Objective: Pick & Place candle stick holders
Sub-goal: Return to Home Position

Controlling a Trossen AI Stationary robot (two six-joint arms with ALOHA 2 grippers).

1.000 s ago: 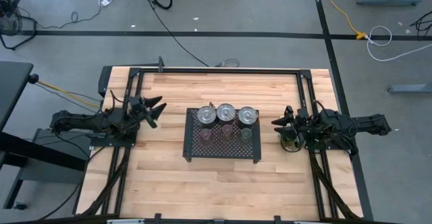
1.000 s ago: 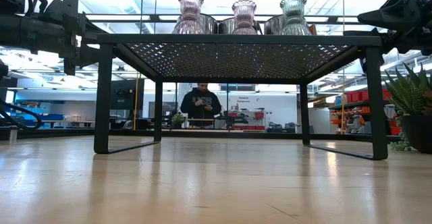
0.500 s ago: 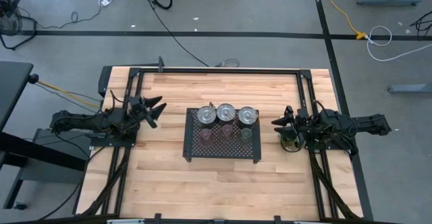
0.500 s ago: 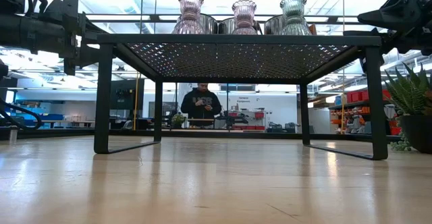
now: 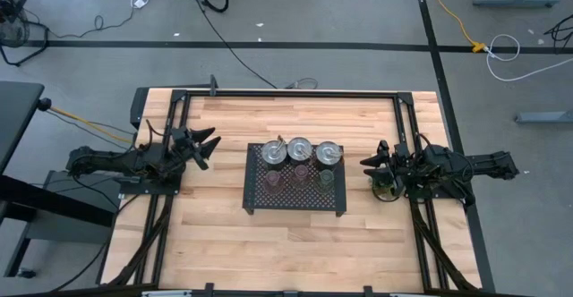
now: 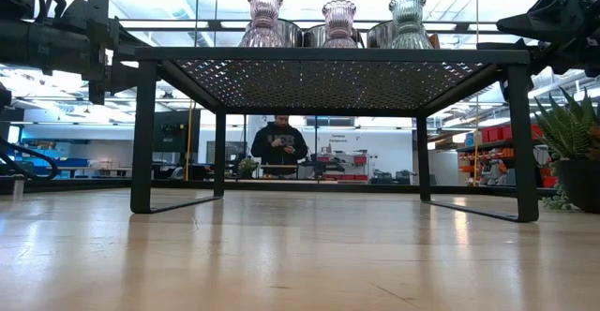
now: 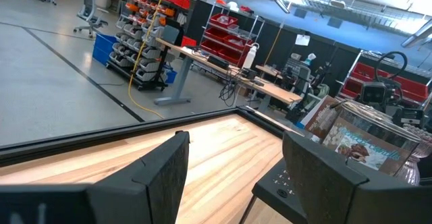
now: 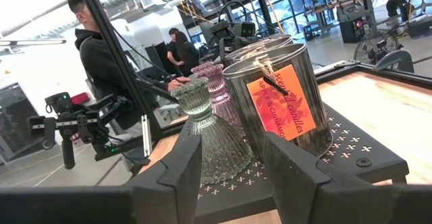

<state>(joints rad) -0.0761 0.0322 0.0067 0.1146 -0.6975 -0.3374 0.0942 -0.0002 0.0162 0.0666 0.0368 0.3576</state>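
well, left hand (image 5: pixel 208 149) and right hand (image 5: pixel 369 161) gape, tray (image 5: pixel 295 201) between, plant (image 6: pixel 570 135) by right

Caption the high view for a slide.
Three silver holders and three glass holders line the tray; left pincer and right pincer wait open at either side.

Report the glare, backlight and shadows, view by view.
Low view: ceiling lights backlight the tray, its legs silhouettes; sheen streaks the table. Right wrist view: blown-out white behind the person; highlights on the silver holder. High view: even light, left gripper and right gripper parked at the table's sides.
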